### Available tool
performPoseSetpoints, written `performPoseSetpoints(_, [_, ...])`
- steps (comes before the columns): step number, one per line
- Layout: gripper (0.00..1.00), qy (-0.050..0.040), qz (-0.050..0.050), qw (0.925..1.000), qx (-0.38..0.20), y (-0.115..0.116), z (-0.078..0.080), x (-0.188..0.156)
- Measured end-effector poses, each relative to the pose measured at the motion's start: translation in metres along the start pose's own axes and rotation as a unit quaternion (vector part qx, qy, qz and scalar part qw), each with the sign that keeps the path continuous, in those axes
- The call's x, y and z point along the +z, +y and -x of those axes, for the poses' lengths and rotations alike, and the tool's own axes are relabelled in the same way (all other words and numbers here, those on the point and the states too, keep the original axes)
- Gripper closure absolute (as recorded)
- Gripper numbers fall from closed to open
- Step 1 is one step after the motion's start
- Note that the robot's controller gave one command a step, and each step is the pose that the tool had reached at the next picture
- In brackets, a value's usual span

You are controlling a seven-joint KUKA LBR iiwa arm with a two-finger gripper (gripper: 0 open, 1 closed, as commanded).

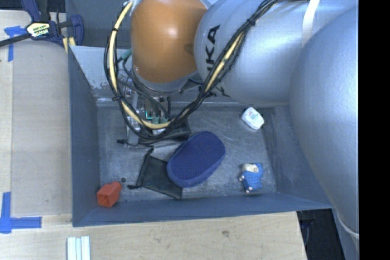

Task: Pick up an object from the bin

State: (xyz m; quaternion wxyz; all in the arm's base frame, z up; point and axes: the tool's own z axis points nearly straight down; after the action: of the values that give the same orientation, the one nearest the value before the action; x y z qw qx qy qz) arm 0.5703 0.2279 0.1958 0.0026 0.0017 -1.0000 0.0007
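The gripper (153, 123) hangs low over the far left part of the bin (82, 149) floor, below the orange cover (163, 33) on the wrist. The cover and the loops of cables (119, 70) round it hide most of it, so I cannot tell how wide it stands, nor whether it has hold of anything. The arm (274, 45) comes in from the right and spans the far side of the bin.

5 loose things lie on the floor. Nearest the gripper are 2. A black piece (157, 176), flat and folded-looking, lies just to the near side of the gripper, tilted, with a thin dark strip running from its far end toward the gripper; whether the 2 touch I cannot tell. A blue oval (196, 159), padded in look and lying slantwise, is just to the right of the black piece and overlaps its right edge; its far end lies close under the cables.

The others are apart from the gripper. A red block (109, 195) sits in the near left corner, near the wall. A white thing (252, 118), small and rounded, lies at the far right, beside the arm. A small toy (250, 176), blue and white, lies at the near right, well apart from the blue oval.
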Motion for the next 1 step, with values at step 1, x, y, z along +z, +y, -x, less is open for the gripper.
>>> performPoseSetpoints(1, [0.00,-0.0050,0.002,1.0000,0.004,-0.0774,-0.0130,0.1282])
